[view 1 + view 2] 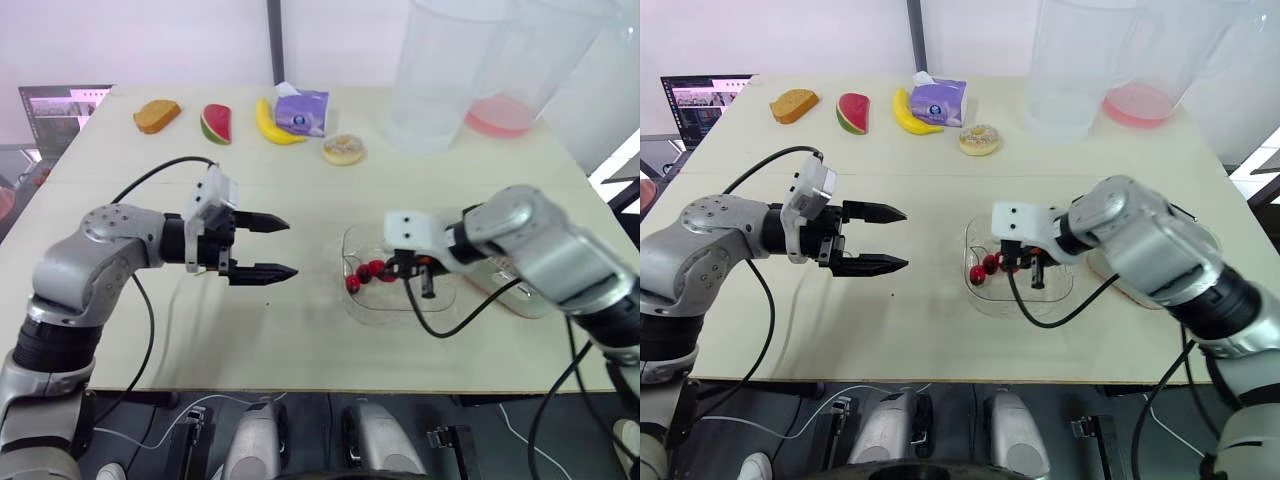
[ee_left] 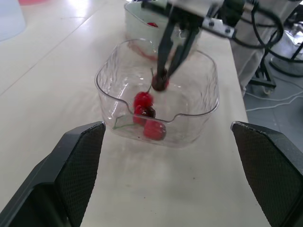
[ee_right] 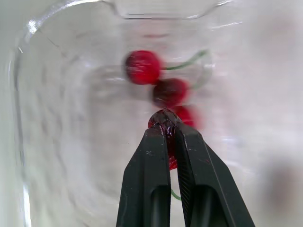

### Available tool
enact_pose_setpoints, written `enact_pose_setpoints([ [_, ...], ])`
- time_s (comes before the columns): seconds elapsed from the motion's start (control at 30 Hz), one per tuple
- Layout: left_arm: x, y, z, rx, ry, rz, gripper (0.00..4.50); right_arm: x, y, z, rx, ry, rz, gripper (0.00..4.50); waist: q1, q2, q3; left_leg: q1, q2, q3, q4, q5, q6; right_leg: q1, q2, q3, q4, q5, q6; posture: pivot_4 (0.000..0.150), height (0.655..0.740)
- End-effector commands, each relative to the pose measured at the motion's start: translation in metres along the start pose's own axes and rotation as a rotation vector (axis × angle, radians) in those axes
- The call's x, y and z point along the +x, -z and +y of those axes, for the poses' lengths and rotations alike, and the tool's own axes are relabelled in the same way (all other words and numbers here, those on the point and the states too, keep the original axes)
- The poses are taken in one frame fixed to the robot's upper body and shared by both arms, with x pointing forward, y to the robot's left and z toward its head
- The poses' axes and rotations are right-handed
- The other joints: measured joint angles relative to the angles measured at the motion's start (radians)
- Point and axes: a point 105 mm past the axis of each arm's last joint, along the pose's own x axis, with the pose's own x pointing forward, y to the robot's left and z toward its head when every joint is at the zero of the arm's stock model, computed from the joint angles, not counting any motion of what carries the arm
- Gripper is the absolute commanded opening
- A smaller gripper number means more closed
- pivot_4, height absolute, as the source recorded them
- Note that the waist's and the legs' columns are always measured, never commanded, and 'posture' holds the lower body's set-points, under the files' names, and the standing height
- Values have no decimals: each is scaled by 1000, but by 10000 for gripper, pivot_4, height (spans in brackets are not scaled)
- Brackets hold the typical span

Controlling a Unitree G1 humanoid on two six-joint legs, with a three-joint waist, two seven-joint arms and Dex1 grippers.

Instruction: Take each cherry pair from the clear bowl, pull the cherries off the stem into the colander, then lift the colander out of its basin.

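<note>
Clear bowl, right of centre on desk: holds red cherries | right end effector: pinching one dark cherry low inside bowl, apparently to lift its pair out | left end effector: spread, hovering left of bowl, likely ready to share the pull.

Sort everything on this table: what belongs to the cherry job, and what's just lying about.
Job:
- clear plastic bowl
- red cherries in it
- right claw, shut on a dark cherry
- left claw, open
- clear basin right of the bowl

Lying about:
- brown bread slice
- watermelon slice
- yellow banana
- purple tissue pack
- pale ring doughnut
- two tall clear containers
- laptop
</note>
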Motion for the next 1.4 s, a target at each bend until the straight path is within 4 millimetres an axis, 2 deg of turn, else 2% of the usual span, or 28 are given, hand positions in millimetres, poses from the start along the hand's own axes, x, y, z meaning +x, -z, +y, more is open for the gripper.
enact_pose_setpoints([
  [0.03, -2, -8, -1, 27, -4, -18, 45000, -19, -5, -10, -156, 114, 20, 395, 0, 0, 0, 0, 0, 0, 0, 0, 0, 0, 0, 0, 0, 0, 0, 1500, 7400],
  [0.17, 1, -13, -1, 16, -1, -40, 45000, -29, -9, -1, -440, 180, 36, 395, 1, 0, 0, 0, 0, 0, 0, 0, 0, 0, 0, 0, 0, 0, 0, 1500, 7400],
  [0.33, 5, -22, 4, -1, 5, -80, 45000, -31, -27, 26, -755, 230, -85, 395, 1, 0, 0, 0, 0, 0, 0, 0, 0, 1, 0, 0, 0, 0, 0, 1500, 7400],
  [0.47, 9, -33, 10, -39, 18, -135, 45000, -29, -22, 39, -973, 257, -107, 395, 1, 0, 0, 0, 0, 0, 0, 0, 0, 1, 0, 0, 0, 0, 0, 1500, 7400],
  [0.53, 16, -39, 13, -99, 64, -184, 45000, -31, -28, 38, -1173, 385, -180, 395, 2, 0, 0, 0, 0, 0, 1, 0, -1, 1, 0, 0, 0, 0, 0, 1500, 7400],
  [0.67, 29, -46, 14, -211, 173, -226, 45000, -37, -27, 34, -1352, 494, -285, 395, 0, 0, 0, 1, 0, 1, 2, 3, -5, 2, 1, 0, 1, 0, 0, 1500, 7400],
  [0.8, 38, -53, 14, -295, 264, -239, 45000, -40, -31, 26, -1446, 546, -327, 395, -5, 0, 0, 1, 0, 1, 2, 5, -9, 1, 2, 0, 1, 0, 0, 1500, 7400],
  [0.93, 55, -60, 23, -424, 326, -275, 45000, -41, -40, 26, -1502, 561, -374, 395, -1, 0, 0, 2, 0, 0, 1, 7, -8, 1, 2, 0, 2, 0, 0, 1500, 7400],
  [1.1, 75, -53, 26, -552, 378, -266, 45000, -39, -46, 26, -1503, 568, -400, 395, -1, 0, 0, 2, 0, 0, 1, 7, -8, 2, 1, 0, 2, 0, 0, 1500, 7400],
  [1.4, 81, -53, 28, -662, 405, -309, 45000, -38, -50, 25, -1496, 582, -403, 395, -2, 0, 0, 2, 0, 0, 1, 7, -8, 2, 1, 1, 2, 0, 0, 1500, 7400],
])
